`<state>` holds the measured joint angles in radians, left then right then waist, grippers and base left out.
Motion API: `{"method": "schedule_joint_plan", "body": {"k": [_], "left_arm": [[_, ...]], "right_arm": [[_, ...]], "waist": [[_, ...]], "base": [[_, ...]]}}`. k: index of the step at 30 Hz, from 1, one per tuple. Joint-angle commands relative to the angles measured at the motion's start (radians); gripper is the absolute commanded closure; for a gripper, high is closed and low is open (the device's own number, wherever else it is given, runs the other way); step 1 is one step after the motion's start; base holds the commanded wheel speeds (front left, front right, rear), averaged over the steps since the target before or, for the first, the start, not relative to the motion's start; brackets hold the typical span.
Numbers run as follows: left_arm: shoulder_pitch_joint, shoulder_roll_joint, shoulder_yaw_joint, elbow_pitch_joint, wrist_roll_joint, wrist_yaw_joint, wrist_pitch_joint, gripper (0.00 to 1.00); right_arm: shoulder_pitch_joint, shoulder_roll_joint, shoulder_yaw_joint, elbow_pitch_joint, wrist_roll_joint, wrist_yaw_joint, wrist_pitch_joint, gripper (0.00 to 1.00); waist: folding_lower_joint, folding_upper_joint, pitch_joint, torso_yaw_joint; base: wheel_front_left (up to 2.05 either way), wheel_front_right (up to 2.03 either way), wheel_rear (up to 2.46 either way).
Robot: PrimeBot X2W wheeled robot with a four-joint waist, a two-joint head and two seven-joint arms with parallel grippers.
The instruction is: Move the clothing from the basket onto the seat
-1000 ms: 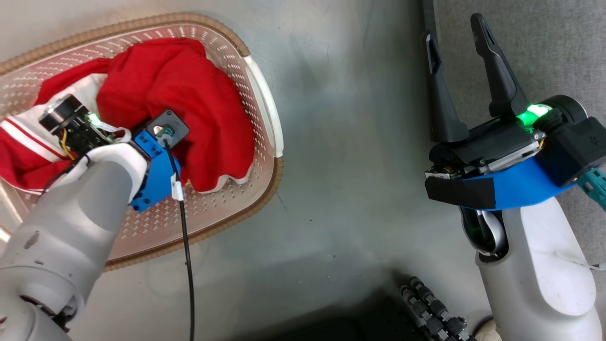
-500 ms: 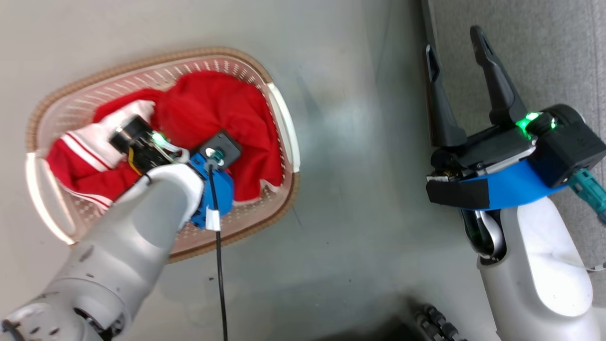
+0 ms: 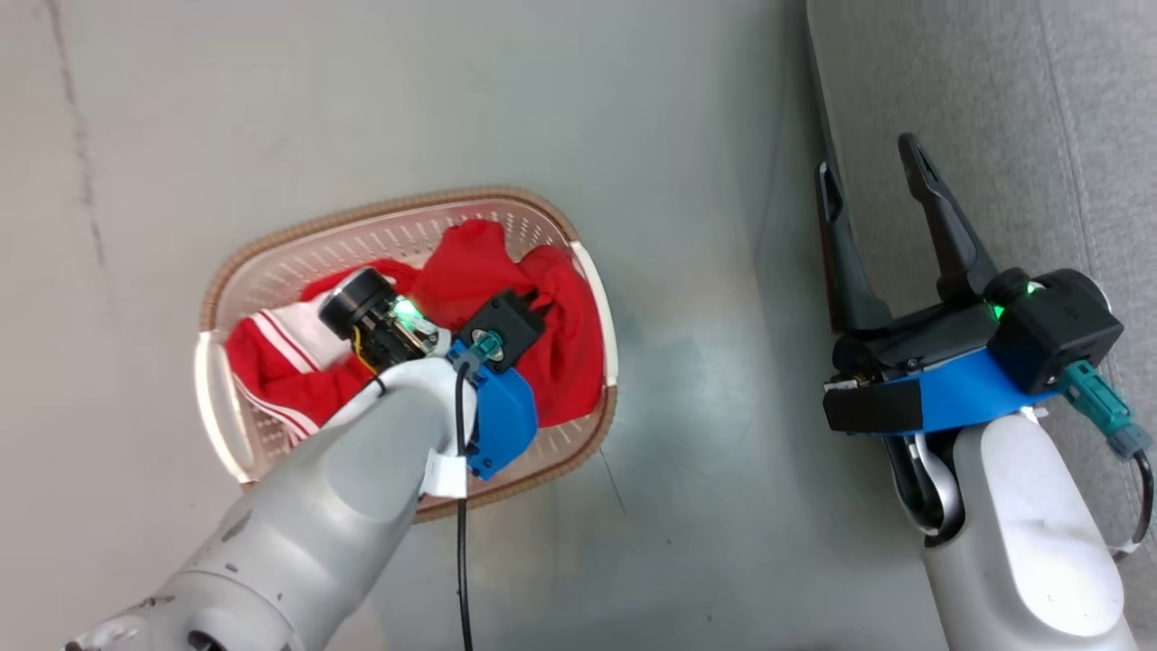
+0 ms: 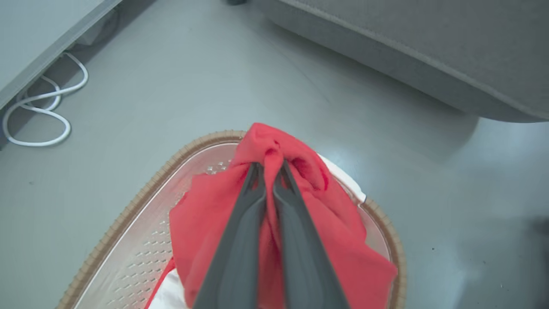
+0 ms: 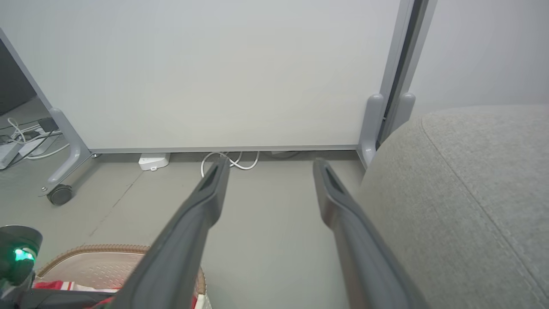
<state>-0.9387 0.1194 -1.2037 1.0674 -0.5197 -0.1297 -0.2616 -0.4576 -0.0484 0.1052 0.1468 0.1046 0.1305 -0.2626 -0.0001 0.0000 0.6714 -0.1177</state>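
Step in hand: extraction of the first item. The left forearm reaches forward and down over the basket (image 3: 362, 242). The left tool (image 4: 270, 165) is clenched on a bunched fold of the plain red garment (image 4: 309, 214), which hangs into the basket. The striped jersey (image 3: 271, 362) lies inside, beside it.

Next move, as judged: raise until the hanging fabric clears the rim, then carry it rightward across the floor (image 3: 452, 90) to the seat (image 3: 994, 90).

The right tool (image 3: 868, 155) is released, fingers spread, empty, at the seat's edge.
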Motion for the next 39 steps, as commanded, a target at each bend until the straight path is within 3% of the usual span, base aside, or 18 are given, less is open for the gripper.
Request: {"method": "schedule_joint_plan", "body": {"k": [1, 22, 39], "left_arm": [[0.021, 0.005, 0.016, -0.022, 0.003, 0.006, -0.004, 1.00], [0.191, 0.025, 0.347, -0.409, 0.109, 0.050, -0.005, 1.00], [0.245, -0.016, 0.467, -0.492, 0.167, 0.023, -0.005, 1.00]], "right_arm": [[0.016, -0.003, -0.004, 0.005, -0.009, 0.000, -0.003, 0.00], [0.163, -0.004, -0.034, 0.067, -0.009, 0.000, -0.003, 0.00], [0.269, -0.004, -0.054, 0.091, 0.003, 0.000, -0.003, 0.00]], "waist": [[0.0001, 0.0000, -0.054, 0.032], [0.0001, 0.0000, -0.357, 0.090], [0.0001, 0.0000, -0.524, 0.110]], "base": [[0.00, 0.00, 0.00], [0.00, 0.00, 0.00], [0.00, 0.00, 0.00]]}}
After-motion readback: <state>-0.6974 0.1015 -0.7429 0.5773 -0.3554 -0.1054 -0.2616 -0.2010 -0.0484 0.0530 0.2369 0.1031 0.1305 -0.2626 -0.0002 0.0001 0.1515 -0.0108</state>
